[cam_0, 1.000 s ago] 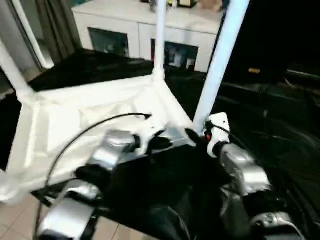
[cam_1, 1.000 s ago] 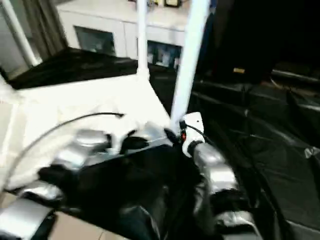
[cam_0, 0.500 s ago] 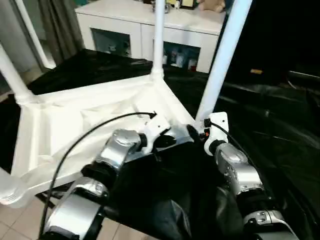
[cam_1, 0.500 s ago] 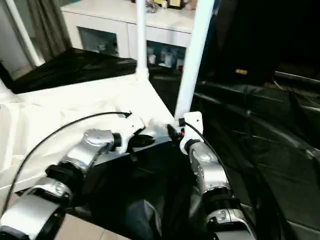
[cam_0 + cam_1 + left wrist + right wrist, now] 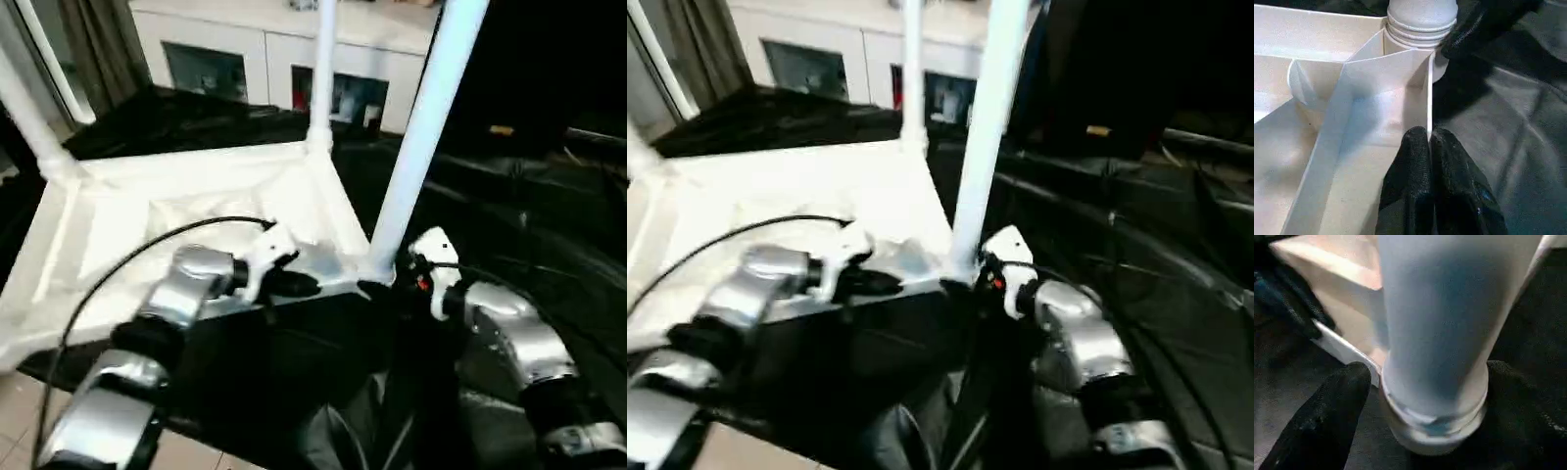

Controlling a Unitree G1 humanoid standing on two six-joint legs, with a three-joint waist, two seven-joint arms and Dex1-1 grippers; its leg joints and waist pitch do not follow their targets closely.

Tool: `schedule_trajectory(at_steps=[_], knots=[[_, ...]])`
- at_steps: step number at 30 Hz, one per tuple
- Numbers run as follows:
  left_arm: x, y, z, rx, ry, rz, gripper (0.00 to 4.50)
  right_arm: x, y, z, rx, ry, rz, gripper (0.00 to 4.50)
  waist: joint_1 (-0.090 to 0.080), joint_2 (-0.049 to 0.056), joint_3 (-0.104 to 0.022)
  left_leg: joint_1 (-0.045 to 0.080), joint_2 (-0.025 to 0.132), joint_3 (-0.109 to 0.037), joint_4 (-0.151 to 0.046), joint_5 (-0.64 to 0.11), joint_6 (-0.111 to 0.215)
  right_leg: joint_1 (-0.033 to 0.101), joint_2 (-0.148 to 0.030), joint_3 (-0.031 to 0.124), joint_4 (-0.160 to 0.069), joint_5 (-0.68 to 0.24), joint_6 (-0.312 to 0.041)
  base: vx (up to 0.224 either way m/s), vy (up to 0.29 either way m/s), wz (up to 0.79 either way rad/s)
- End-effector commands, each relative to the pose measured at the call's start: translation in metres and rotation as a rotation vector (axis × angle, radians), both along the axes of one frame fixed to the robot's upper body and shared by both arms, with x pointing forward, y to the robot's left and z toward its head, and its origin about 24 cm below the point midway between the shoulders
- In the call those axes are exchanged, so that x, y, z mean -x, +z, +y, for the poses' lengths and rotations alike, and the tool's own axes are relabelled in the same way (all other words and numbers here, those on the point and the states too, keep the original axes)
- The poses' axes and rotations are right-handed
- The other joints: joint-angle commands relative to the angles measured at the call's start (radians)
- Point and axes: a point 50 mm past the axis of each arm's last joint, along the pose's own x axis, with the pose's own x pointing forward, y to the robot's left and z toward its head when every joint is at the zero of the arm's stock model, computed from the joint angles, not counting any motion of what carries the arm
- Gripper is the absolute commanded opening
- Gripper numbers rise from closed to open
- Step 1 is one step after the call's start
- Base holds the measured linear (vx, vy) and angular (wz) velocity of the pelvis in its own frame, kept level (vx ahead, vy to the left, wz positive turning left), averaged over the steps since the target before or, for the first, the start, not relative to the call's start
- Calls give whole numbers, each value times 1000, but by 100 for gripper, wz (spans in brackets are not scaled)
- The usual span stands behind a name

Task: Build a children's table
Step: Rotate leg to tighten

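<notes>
A: Three legs already stand in the tabletop [image 5: 176,211], which lies ribs-up on black sheeting [image 5: 549,225]. Left gripper [image 5: 1429,147]?

B: Pinched shut on the thin rim wall; probably light, stiff, slippery plastic.

A: Right gripper [image 5: 1425,396]?

B: Fingers apart around the near leg [image 5: 416,137], low at its socket. I'd grip there.
</notes>
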Motion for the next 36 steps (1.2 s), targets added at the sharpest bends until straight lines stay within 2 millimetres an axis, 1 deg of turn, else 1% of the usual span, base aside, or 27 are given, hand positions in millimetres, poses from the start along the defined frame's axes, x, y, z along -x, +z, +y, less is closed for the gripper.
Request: schedule_trajectory(at_steps=[1,2,3,4,6,9,10,11,12,16,20,21,22,23,24,25,26,27,28,29,30,31,32,33,34,35,36], knots=[[12,-12,0,-16,-71,77,0,4,1,3,-2,59,15,391,13,-2,-61,8,66,-21,-45,-33,145,58,-65,48,-36,119,-327,0,0,0],[12,-12,1,-16,-69,79,0,4,1,2,-1,64,18,391,15,0,-59,9,67,-19,-44,-41,145,54,-64,46,-37,106,-331,0,0,0],[12,-12,2,-16,-68,80,0,4,0,2,0,66,19,391,17,-1,-58,8,68,-19,-45,-49,141,54,-65,46,-38,92,-331,0,0,0],[12,-12,2,-15,-65,79,0,5,0,2,-1,67,22,391,20,-2,-56,9,69,-19,-47,-72,128,54,-66,47,-41,55,-326,0,0,0],[12,-12,3,-15,-62,81,0,5,-1,2,-14,70,29,363,20,-3,-53,9,69,-21,-52,-122,94,54,-68,48,-47,-24,-309,0,0,0],[13,-12,4,-13,-62,82,0,6,-2,3,-25,82,37,351,18,-7,-52,9,68,-22,-54,-151,72,54,-70,51,-53,-70,-294,0,0,0],[13,-12,4,-12,-62,83,0,7,-2,4,-28,87,40,340,18,-5,-51,10,67,-23,-55,-162,63,53,-71,52,-55,-92,-287,0,0,0],[14,-12,3,-11,-62,83,0,8,-2,4,-33,94,44,329,16,-7,-52,9,66,-23,-53,-157,60,53,-70,53,-54,-89,-282,0,0,0],[14,-12,4,-10,-62,83,0,8,-2,4,-34,96,45,319,16,-7,-52,9,66,-24,-53,-145,62,53,-70,53,-53,-80,-280,0,0,0],[15,-13,5,-9,-60,86,0,8,-4,5,-42,90,48,303,12,-8,-53,7,64,-23,-50,-124,77,54,-68,52,-49,-43,-287,0,0,0],[17,-14,6,-12,-55,91,0,8,-6,5,-50,64,51,279,11,-7,-53,7,64,-23,-49,-127,76,54,-69,52,-50,-58,-287,0,0,0],[17,-15,6,-13,-53,93,0,8,-7,5,-52,55,52,277,11,-6,-53,7,63,-24,-49,-128,74,54,-69,52,-50,-60,-287,0,0,0],[16,-15,6,-13,-44,93,0,8,-8,6,-52,36,53,275,9,-6,-52,7,64,-24,-50,-135,71,53,-68,52,-51,-68,-285,0,0,0],[15,-17,5,-17,-15,85,0,6,-12,6,-50,-25,51,275,7,-3,-52,8,64,-25,-51,-141,65,52,-68,53,-52,-76,-285,0,0,0],[12,-18,4,-24,23,76,0,4,-14,6,-49,-81,48,275,6,-4,-52,9,64,-25,-51,-145,61,51,-68,53,-53,-81,-283,0,0,0],[10,-19,3,-29,49,69,0,2,-16,6,-49,-120,46,274,3,-4,-51,8,64,-26,-53,-160,48,49,-70,53,-55,-102,-281,0,0,0],[7,-20,0,-39,85,51,0,0,-19,8,-48,-187,40,274,0,-6,-48,9,61,-28,-55,-194,34,49,-68,53,-62,-158,-269,0,0,0],[4,-22,-2,-49,125,37,0,-1,-22,10,-55,-249,44,274,0,-5,-47,12,62,-27,-56,-207,25,46,-69,54,-65,-184,-262,0,0,0],[-2,-24,-11,-55,204,9,0,-3,-29,17,-76,-398,66,274,-3,1,-39,18,62,-29,-63,-269,-6,38,-67,55,-76,-278,-236,0,0,0],[-2,-24,-11,-55,204,9,0,-3,-29,17,-76,-398,66,274,-4,-1,-37,20,61,-30,-65,-299,-17,35,-68,55,-82,-327,-222,0,0,0],[-3,-24,-14,-54,224,2,0,-4,-31,19,-81,-437,73,274,-3,-2,-38,23,59,-33,-65,-320,-26,36,-69,53,-85,-371,-207,0,0,0],[-6,-25,-21,-54,256,-7,0,-4,-35,25,-76,-495,88,274,-2,2,-38,23,60,-38,-67,-337,-35,37,-72,54,-89,-411,-184,0,0,0],[-6,-25,-22,-55,262,-8,0,-3,-36,26,-75,-506,91,274,-4,3,-34,30,61,-37,-70,-369,-43,27,-68,55,-95,-434,-171,0,0,0],[-7,-25,-25,-55,276,-12,0,-3,-37,28,-71,-529,98,274,-5,3,-32,35,60,-39,-72,-403,-48,25,-68,54,-100,-461,-160,0,0,0],[-7,-25,-25,-55,276,-12,0,-3,-37,28,-71,-529,98,273,-5,3,-33,36,60,-40,-73,-414,-49,25,-68,54,-100,-470,-156,0,0,0],[-7,-25,-27,-57,287,-14,0,-3,-39,30,-66,-548,104,273,-4,3,-36,35,61,-41,-74,-410,-48,28,-70,55,-101,-458,-151,0,0,0],[-9,-27,-39,-56,313,-28,0,-4,-42,41,-62,-581,112,273,-4,9,-37,33,62,-41,-76,-397,-47,29,-69,56,-100,-418,-155,0,0,0]])
